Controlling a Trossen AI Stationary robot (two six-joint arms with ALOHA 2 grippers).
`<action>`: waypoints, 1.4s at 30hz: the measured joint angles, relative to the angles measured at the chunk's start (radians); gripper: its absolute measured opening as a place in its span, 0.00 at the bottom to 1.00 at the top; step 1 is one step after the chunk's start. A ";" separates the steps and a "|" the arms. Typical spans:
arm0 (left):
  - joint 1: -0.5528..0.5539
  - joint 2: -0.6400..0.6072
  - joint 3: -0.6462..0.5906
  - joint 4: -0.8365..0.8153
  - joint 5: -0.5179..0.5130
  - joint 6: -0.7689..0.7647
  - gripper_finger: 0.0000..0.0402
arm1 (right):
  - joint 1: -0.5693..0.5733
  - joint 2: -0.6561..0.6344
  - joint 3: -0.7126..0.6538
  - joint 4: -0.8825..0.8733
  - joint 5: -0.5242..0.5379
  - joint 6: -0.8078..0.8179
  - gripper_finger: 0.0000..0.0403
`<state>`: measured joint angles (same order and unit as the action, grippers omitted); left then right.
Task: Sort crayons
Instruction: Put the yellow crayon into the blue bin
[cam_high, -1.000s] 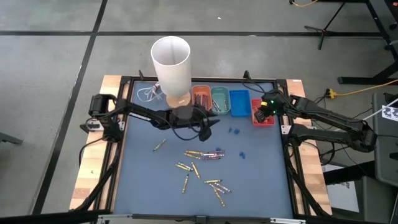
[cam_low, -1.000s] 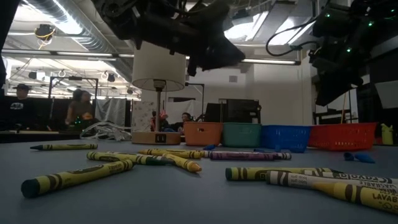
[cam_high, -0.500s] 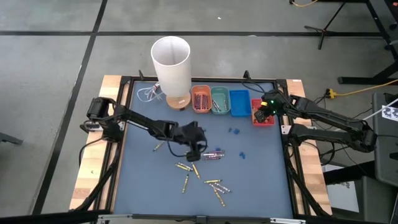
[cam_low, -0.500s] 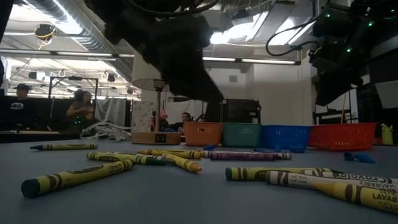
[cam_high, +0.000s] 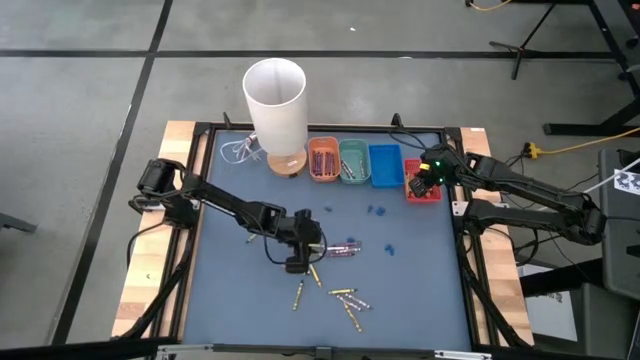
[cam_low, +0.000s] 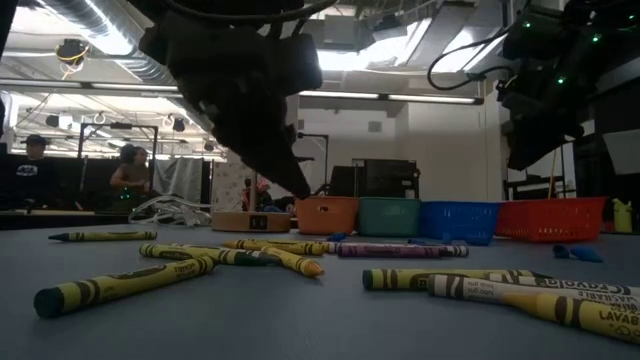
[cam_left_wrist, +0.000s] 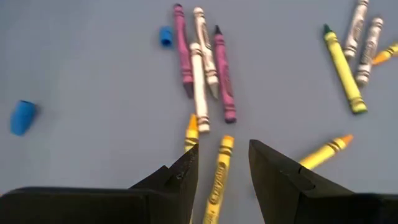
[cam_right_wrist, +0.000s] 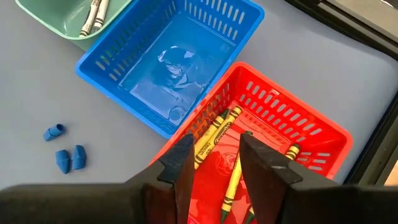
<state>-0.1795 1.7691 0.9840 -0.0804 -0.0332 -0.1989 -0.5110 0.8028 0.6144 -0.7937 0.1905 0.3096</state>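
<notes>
We see the left gripper (cam_high: 297, 262) has swung from the row of small plastic trays (cam_high: 355, 163) down to 6 o'clock, fingers apart astride a yellow wax crayon (cam_left_wrist: 217, 179) on the mat. Right gripper (cam_right_wrist: 214, 163) hangs apart over the red tray (cam_right_wrist: 283, 127). Pick looks next.

Crayons (cam_high: 322, 270) lie scattered mid-table, four baskets (cam_high: 370, 165) in a row behind them; the left gripper (cam_high: 297, 262) hangs over the crayons, the right gripper (cam_high: 425, 182) over the rightmost basket (cam_right_wrist: 273, 134).
</notes>
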 joint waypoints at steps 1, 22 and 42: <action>0.000 0.001 0.000 -0.006 0.000 0.000 0.31 | 0.000 0.000 0.000 0.000 0.000 0.000 0.31; -0.001 0.121 0.002 0.017 0.043 0.001 0.31 | 0.000 0.000 0.000 0.001 -0.001 0.000 0.31; -0.001 0.124 0.000 0.053 0.017 0.001 0.02 | 0.000 0.000 0.000 0.001 -0.001 0.000 0.31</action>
<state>-0.1806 1.8935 0.9844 -0.0269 -0.0163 -0.1982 -0.5110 0.8028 0.6140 -0.7928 0.1898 0.3092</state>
